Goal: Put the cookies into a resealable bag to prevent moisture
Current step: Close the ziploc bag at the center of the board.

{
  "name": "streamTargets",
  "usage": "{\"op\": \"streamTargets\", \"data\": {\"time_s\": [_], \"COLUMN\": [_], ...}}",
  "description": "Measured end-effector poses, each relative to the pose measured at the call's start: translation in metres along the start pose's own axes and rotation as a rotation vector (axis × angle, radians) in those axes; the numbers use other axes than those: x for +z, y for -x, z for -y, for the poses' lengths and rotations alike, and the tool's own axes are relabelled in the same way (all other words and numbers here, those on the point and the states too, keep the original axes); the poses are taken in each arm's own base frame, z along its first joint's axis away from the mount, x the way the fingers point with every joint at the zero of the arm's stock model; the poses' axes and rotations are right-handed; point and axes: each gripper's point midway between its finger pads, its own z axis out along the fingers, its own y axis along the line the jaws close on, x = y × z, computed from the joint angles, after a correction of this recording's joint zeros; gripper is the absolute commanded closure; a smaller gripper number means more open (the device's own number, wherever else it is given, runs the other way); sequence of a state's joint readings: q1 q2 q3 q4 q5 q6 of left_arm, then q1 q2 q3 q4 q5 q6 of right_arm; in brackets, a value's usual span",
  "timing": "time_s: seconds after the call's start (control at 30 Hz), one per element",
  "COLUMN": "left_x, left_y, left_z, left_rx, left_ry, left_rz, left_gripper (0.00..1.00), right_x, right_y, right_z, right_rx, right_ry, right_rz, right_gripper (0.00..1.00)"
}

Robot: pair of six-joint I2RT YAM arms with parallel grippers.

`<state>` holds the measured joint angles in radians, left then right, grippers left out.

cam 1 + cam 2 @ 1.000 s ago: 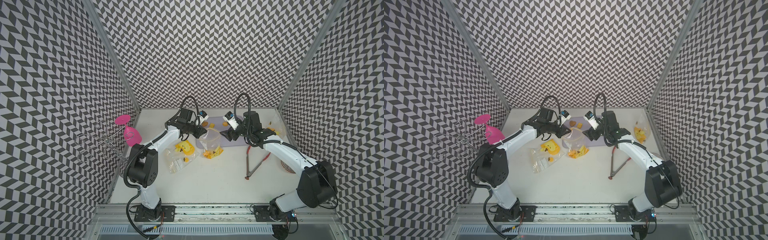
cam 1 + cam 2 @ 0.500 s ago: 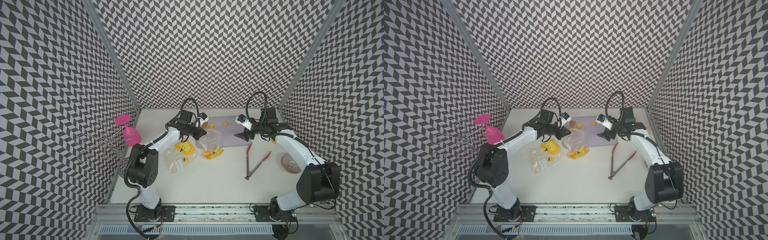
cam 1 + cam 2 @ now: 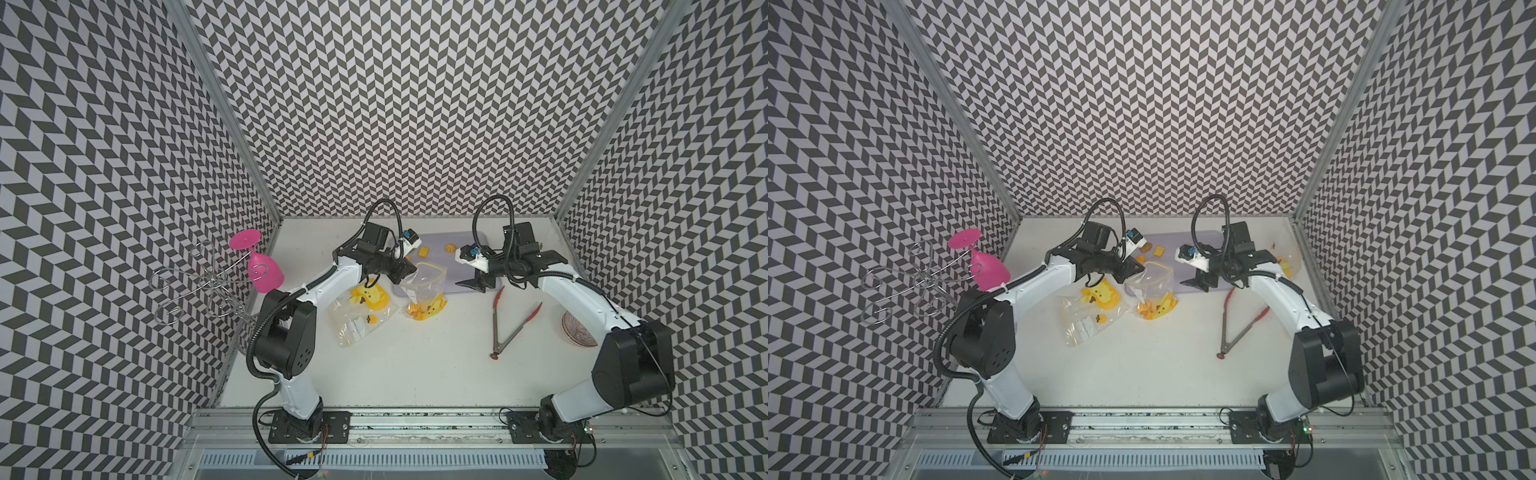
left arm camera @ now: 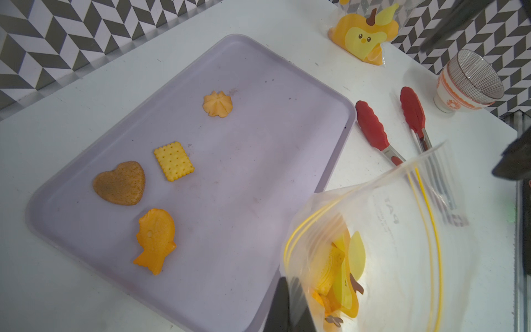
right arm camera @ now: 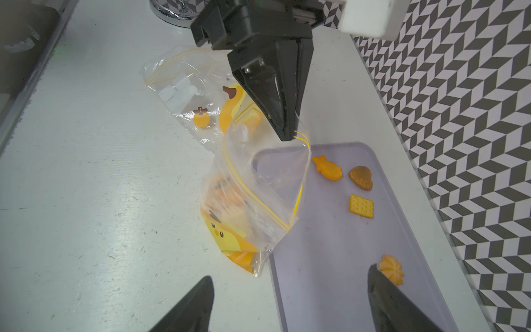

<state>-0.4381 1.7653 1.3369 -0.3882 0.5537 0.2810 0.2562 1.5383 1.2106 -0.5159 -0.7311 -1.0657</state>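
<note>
Cookies (image 5: 361,206), four left on the tray (image 5: 330,244), await the right end effector (image 5: 290,287), back from the bag (image 5: 253,201), jaws apart; the left end effector (image 5: 288,135) clamps its rim.

Plenty of bare tray (image 4: 258,178) between the lone flower cookie (image 4: 217,103) and the other three cookies (image 4: 173,161), an open lane there. The raised bag (image 4: 402,218), pinched at its rim by the left gripper (image 5: 288,135), crowds one tray corner, and tongs (image 4: 372,129) lie just beside another corner.

faint reversed print on clear bag (image 4: 393,230), not legible
</note>
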Motion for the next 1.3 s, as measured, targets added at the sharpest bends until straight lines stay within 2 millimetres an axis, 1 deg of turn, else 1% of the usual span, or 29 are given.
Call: {"op": "streamTargets", "data": {"time_s": [0.17, 0.33, 0.47, 0.6, 0.73, 0.87, 0.97, 1.0, 1.03, 1.07, 1.1, 1.13, 1.2, 1.23, 1.27, 1.3], "left_x": [0.000, 0.000, 0.000, 0.000, 0.000, 0.000, 0.000, 0.000, 0.000, 0.000, 0.000, 0.000, -0.001, -0.002, -0.005, -0.010], "left_y": [0.000, 0.000, 0.000, 0.000, 0.000, 0.000, 0.000, 0.000, 0.000, 0.000, 0.000, 0.000, 0.002, 0.004, 0.007, 0.011], "left_z": [0.000, 0.000, 0.000, 0.000, 0.000, 0.000, 0.000, 0.000, 0.000, 0.000, 0.000, 0.000, 0.001, 0.001, 0.001, 0.001], "left_rx": [0.007, 0.014, 0.015, 0.017, 0.018, 0.018, 0.018, 0.017, 0.017, 0.017, 0.017, 0.017, 0.017, 0.016, 0.016, 0.014], "left_ry": [0.000, 0.000, 0.000, 0.000, 0.000, 0.000, 0.000, 0.000, 0.000, 0.000, -0.001, -0.002, -0.003, -0.001, 0.006, 0.018], "left_rz": [0.000, 0.000, 0.000, 0.000, 0.000, 0.000, 0.000, 0.000, 0.000, 0.000, 0.000, 0.001, 0.006, 0.013, 0.031, 0.052], "left_gripper": [1.00, 1.00, 1.00, 1.00, 1.00, 1.00, 1.00, 1.00, 1.00, 1.00, 1.00, 0.86, 0.44, 0.16, 0.01, 0.00], "right_x": [0.014, 0.035, 0.047, 0.053, 0.055, 0.055, 0.055, 0.055, 0.055, 0.055, 0.054, 0.054, 0.054, 0.054, 0.055, 0.055], "right_y": [0.001, -0.012, -0.018, -0.010, 0.000, 0.002, 0.002, 0.002, 0.002, 0.001, 0.001, 0.002, 0.002, 0.002, 0.001, 0.000], "right_z": [-0.001, 0.002, -0.002, -0.006, -0.001, 0.000, -0.002, -0.003, -0.003, -0.003, -0.004, -0.004, -0.004, -0.004, -0.004, -0.004], "right_rx": [-0.013, 0.016, 0.032, 0.029, 0.018, 0.030, 0.037, 0.042, 0.041, 0.045, 0.054, 0.053, 0.058, 0.060, 0.063, 0.067], "right_ry": [0.019, 0.061, 0.098, 0.127, 0.133, 0.142, 0.150, 0.153, 0.155, 0.156, 0.158, 0.160, 0.161, 0.160, 0.155, 0.146], "right_rz": [0.017, 0.001, -0.005, 0.009, 0.033, 0.040, 0.041, 0.040, 0.039, 0.039, 0.038, 0.040, 0.041, 0.041, 0.042, 0.041], "right_gripper": [0.21, 0.25, 0.30, 0.42, 0.56, 0.68, 0.79, 0.84, 0.94, 1.00, 1.00, 1.00, 1.00, 1.00, 1.00, 1.00]}}
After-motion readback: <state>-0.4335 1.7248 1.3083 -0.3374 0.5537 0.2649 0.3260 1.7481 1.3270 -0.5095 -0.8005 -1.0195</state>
